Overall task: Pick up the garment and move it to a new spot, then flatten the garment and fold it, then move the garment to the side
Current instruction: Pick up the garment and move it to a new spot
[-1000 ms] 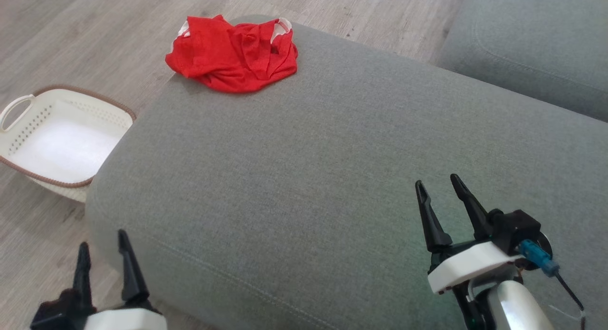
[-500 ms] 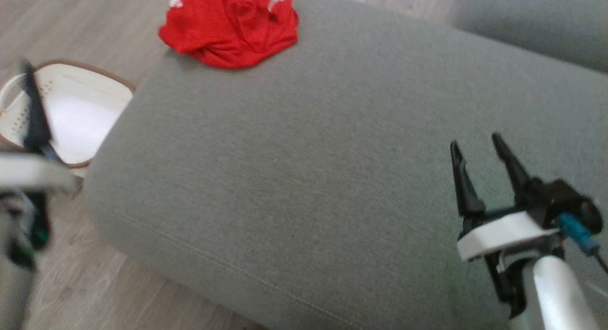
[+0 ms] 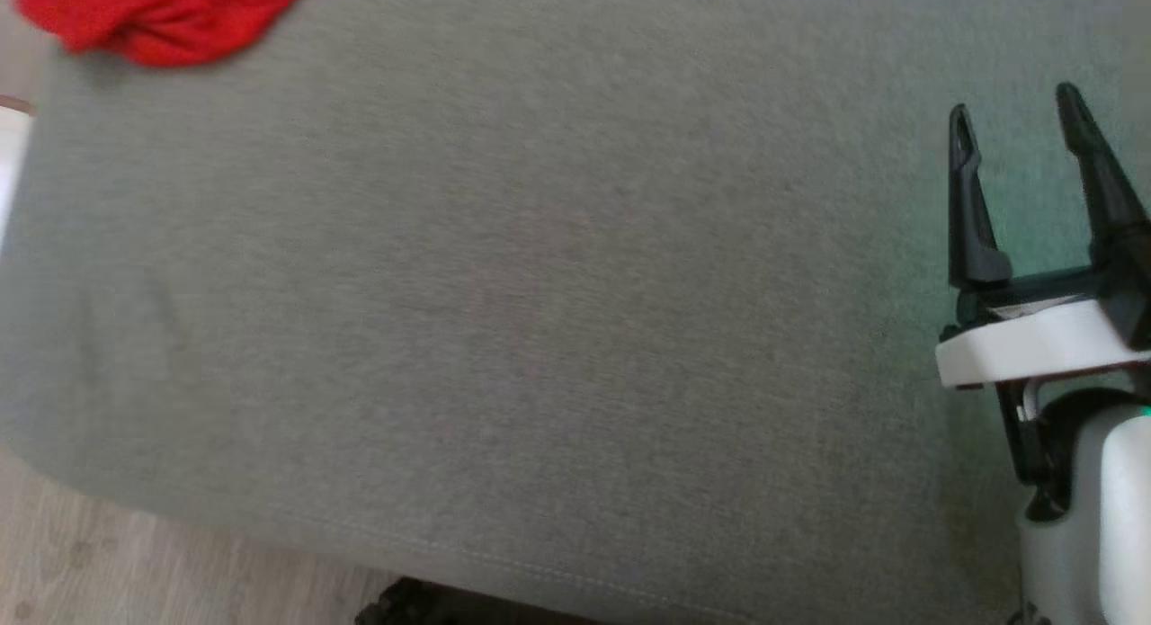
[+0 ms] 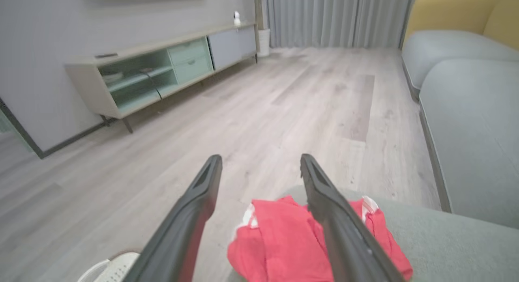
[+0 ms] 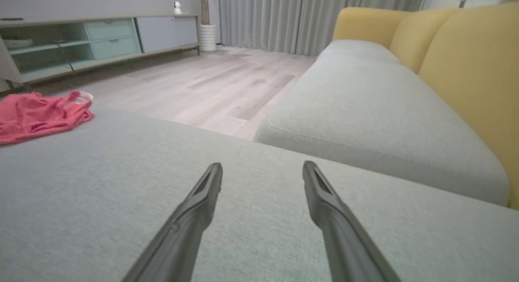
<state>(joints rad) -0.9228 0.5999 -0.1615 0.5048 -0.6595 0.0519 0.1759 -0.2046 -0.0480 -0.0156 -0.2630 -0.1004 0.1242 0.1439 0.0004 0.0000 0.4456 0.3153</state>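
The garment (image 3: 153, 18) is a crumpled red piece with white trim, lying at the far left corner of the grey cushion (image 3: 539, 292). In the left wrist view the garment (image 4: 284, 241) lies just beyond and below my left gripper (image 4: 261, 160), whose fingers are open and hold nothing. My right gripper (image 3: 1016, 112) hovers open over the right side of the cushion, far from the garment (image 5: 40, 115). In the right wrist view the right gripper (image 5: 262, 168) has only bare cushion between its fingers.
A white basket (image 4: 111, 268) stands on the wood floor left of the cushion. A second grey seat (image 5: 365, 107) with yellow backrests (image 5: 466, 71) lies to the right. A low cabinet (image 4: 162, 71) lines the far wall.
The head camera has tilted down and swung right, so the garment and cushion slid to the upper left of the picture. The left arm rose, then left the head view; the right gripper stayed at about the same height.
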